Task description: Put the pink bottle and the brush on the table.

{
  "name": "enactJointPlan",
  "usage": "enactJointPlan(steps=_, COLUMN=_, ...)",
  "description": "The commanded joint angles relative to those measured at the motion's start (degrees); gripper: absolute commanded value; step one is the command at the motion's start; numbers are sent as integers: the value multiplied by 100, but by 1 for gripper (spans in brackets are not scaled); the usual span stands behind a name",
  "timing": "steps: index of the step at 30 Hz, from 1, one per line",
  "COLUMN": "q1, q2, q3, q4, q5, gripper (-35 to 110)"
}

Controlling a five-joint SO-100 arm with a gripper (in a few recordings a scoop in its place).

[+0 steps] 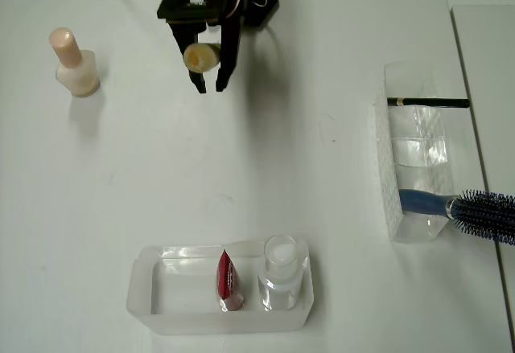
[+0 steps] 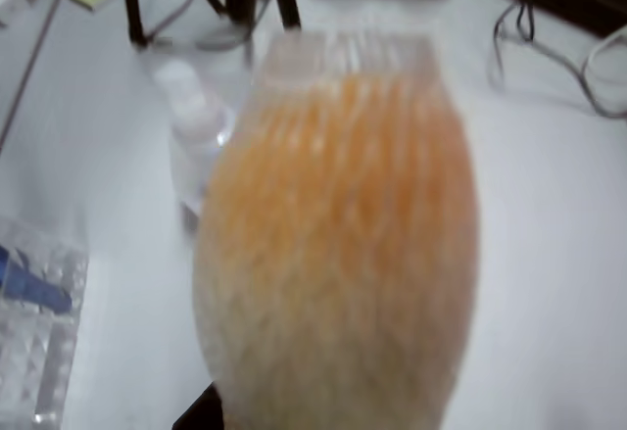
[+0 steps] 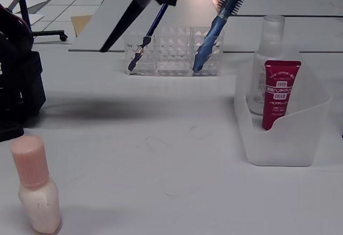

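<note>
The pink bottle (image 1: pixel 74 63) stands upright on the white table (image 1: pixel 322 208) at the far left of the overhead view, well apart from the arm. It also stands in the near left corner of the fixed view (image 3: pixel 35 192). My gripper (image 1: pixel 211 84) hangs over the table's back middle, shut on the brush. The brush's cream-yellow fluffy tip (image 1: pixel 199 57) shows between the black fingers and points up at the camera. In the wrist view that tip (image 2: pixel 338 254) is a big blurred orange-cream mass. The brush handle is hidden only in the overhead view.
A frosted tray (image 1: pixel 145 289) at the front holds a red tube (image 1: pixel 228 281) and a clear bottle with a white cap (image 1: pixel 282 277). At the right, a clear organiser (image 1: pixel 418 160) holds a blue hairbrush (image 1: pixel 475 208) and a thin dark pencil (image 1: pixel 430 102).
</note>
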Motion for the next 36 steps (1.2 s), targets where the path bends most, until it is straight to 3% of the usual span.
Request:
enactJointPlan(steps=1, q1=396, q2=308, q3=-105, q4=492, q5=-79, gripper=0)
enactJointPlan(steps=6, q1=896, q2=387, q3=26, q4=1099, q5=-343, gripper=0)
enactJointPlan(steps=23, q1=2575, q2=404, q3=1143, q4=545, q5=-2355, gripper=0)
enactJointPlan(steps=36, q1=3480, q2=325, q3=2171, q4=-220, q5=-2505, gripper=0)
